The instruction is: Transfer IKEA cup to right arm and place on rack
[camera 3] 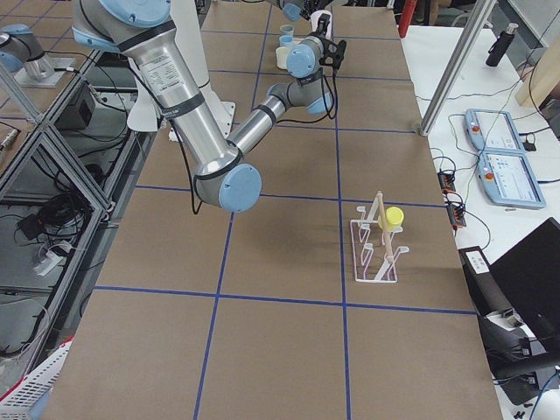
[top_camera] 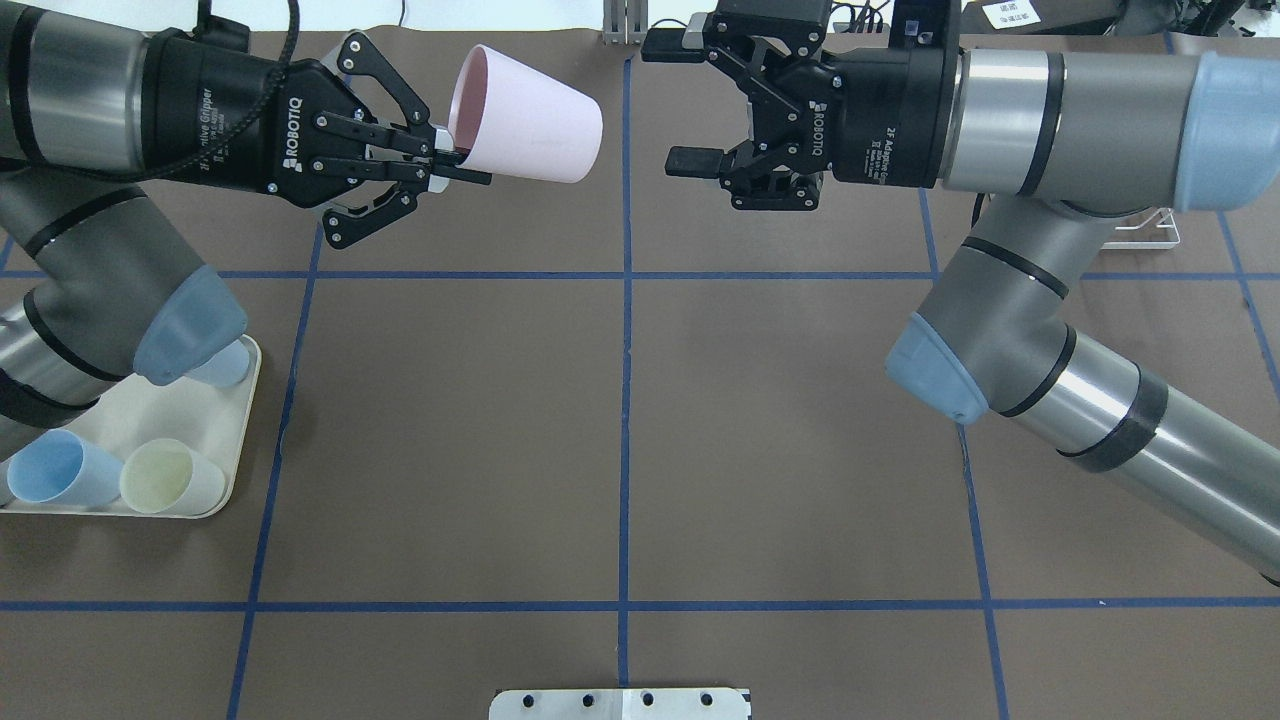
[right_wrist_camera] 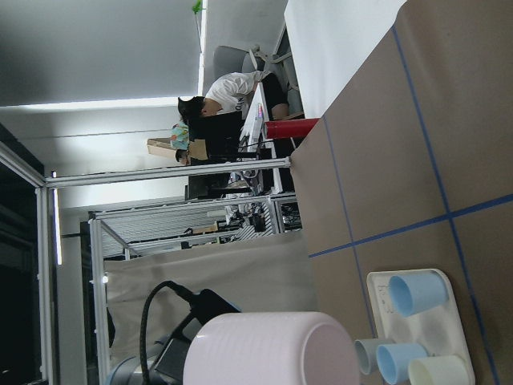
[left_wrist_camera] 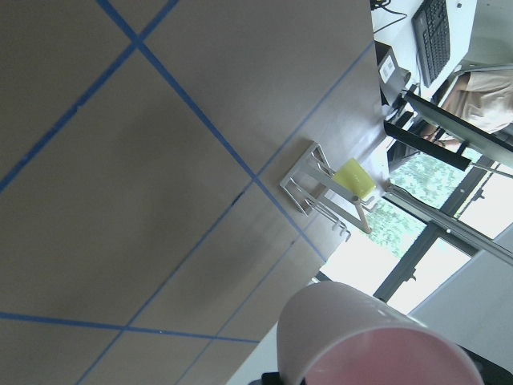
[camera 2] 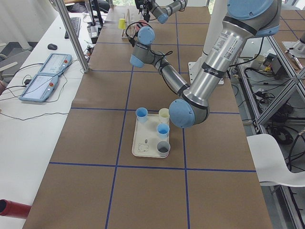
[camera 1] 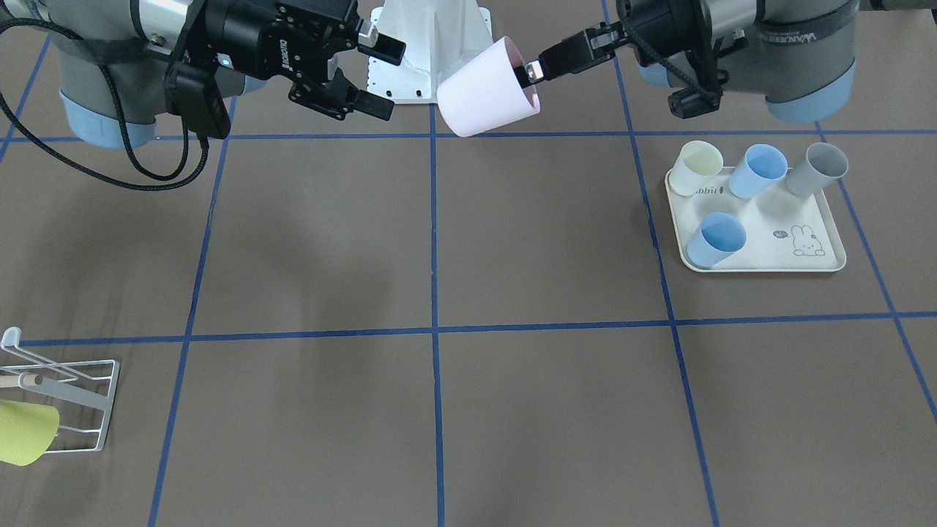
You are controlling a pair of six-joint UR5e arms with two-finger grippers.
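The cup (top_camera: 530, 115) lies on its side in mid-air, rim pinched by the left hand (top_camera: 452, 165), base aimed at the wide-spread right hand (top_camera: 680, 103) (near, not touching)

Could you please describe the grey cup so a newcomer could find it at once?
Find the cream rabbit-print tray on the brown table, on the robot's left side. Three of its four cups line the edge nearer the robot; the grey cup ends that row, farthest from the table's middle. It alone is grey; beside it stand a blue cup, then a pale yellow cup.
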